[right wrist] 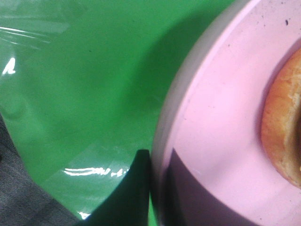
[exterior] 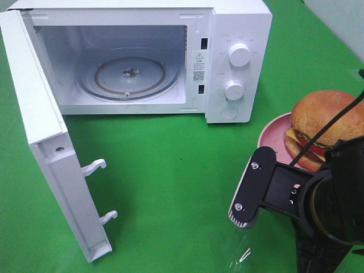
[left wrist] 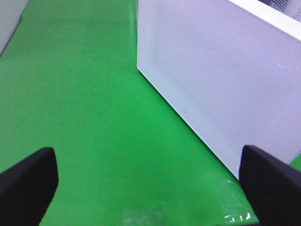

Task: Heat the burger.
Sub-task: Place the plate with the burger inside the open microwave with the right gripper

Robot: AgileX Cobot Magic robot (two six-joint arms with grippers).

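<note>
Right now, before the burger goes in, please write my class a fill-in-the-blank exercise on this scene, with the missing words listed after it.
1. The door of the microwave stands ____.
2. The burger sits on a ____ plate.
3. The cloth under everything is ____ in colour.

Missing words: open; pink; green.

Partly hidden behind the right arm (exterior: 335, 193): burger (exterior: 327, 111), pink plate (exterior: 272, 132). Burger also cut off at picture's edge. Too small to read: microwave (exterior: 239, 23) dial markings.
</note>
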